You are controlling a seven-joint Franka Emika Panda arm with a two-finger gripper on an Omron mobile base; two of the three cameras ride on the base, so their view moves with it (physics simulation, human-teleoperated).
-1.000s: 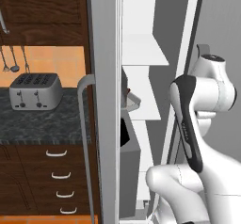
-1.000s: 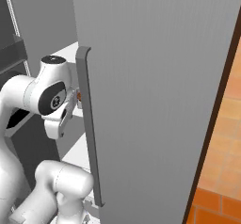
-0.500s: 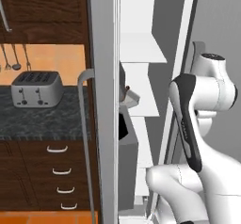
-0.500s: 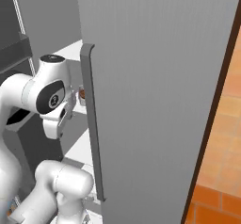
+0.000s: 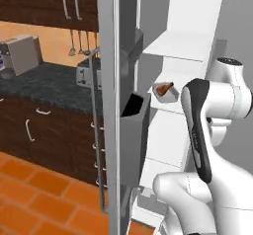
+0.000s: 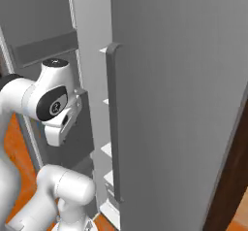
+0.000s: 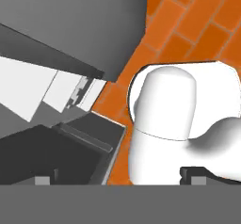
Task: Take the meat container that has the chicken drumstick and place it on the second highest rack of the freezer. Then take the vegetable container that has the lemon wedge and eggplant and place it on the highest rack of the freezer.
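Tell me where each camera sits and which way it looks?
Left base view: behind the arm on its left, facing the open freezer, with the chicken drumstick in its tray on a shelf; the white arm rises at lower right.
Right base view: behind on the right, facing the freezer's grey door and bar handle; the arm stands at left.
Hand view: on the hand, pointing down at orange floor tiles.
Both base views share the freezer and arm.

Orange tile floor (image 5: pixel 34 199), dark wooden cabinets (image 5: pixel 44 130), speckled black counter (image 5: pixel 44 81), toaster (image 5: pixel 22 54).
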